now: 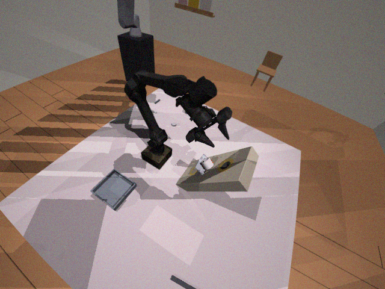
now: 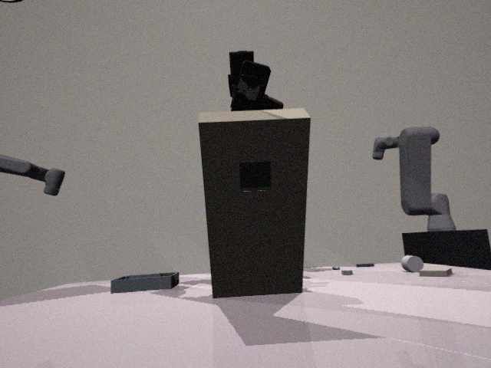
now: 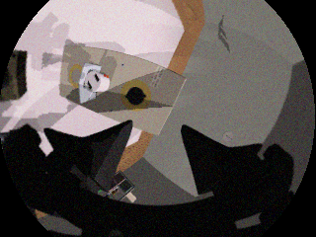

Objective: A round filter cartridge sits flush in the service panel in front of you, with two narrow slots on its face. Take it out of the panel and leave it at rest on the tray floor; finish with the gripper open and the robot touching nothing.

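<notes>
The filter cartridge [image 1: 207,164] [image 3: 103,83] is a short white cylinder with two dark slots on its face. It is out of its hole and lies on the sloping face of the beige service panel [image 1: 214,186] [image 2: 253,238] [image 3: 150,119], against a pale blue-white plate [image 1: 199,164] [image 3: 84,94] that stands out from that face. The round hole [image 1: 225,164] [image 3: 135,96] with a yellow ring is dark and empty. My gripper [image 1: 221,142] [image 3: 157,125] is open and empty, above the panel and apart from the cartridge. The blue-grey tray [image 1: 113,187] [image 2: 144,282] holds nothing visible.
The tray lies on the other side of my arm's base [image 1: 156,156] from the panel's high end. A dark bar [image 1: 182,282] lies at the near edge. Small pieces and a grey cylinder [image 2: 412,263] lie farther off. Grey arms stand in the background.
</notes>
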Robot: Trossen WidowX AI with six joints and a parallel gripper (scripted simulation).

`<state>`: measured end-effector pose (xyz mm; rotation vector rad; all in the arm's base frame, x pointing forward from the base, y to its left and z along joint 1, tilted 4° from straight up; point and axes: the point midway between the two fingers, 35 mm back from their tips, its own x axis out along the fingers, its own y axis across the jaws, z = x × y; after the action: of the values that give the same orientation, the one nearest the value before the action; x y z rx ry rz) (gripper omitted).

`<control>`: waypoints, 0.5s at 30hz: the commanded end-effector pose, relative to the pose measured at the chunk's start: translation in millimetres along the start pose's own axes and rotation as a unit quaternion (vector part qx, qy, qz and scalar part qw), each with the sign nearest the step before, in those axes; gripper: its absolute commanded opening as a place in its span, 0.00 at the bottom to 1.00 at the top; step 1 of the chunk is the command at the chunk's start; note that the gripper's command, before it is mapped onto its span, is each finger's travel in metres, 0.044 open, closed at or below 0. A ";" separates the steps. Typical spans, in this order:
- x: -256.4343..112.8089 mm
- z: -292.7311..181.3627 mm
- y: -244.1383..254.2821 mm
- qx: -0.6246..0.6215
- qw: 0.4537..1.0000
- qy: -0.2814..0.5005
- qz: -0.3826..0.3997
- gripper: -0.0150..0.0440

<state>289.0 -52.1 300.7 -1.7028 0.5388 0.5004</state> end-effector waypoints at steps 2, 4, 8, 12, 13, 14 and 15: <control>13.7 8.8 24.4 0.190 0.980 -0.007 0.053 0.77; 18.4 13.1 35.6 0.283 0.956 -0.002 0.075 0.77; 26.3 21.7 58.1 0.458 0.881 0.020 0.116 0.77; 32.2 30.3 80.9 0.614 0.773 0.058 0.150 0.77; 33.4 32.4 86.6 0.648 0.742 0.069 0.157 0.77; 34.5 34.5 92.3 0.682 0.709 0.082 0.163 0.77; 35.4 36.6 98.0 0.713 0.674 0.095 0.168 0.77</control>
<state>277.2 -43.6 244.6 -0.8322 0.8071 0.3219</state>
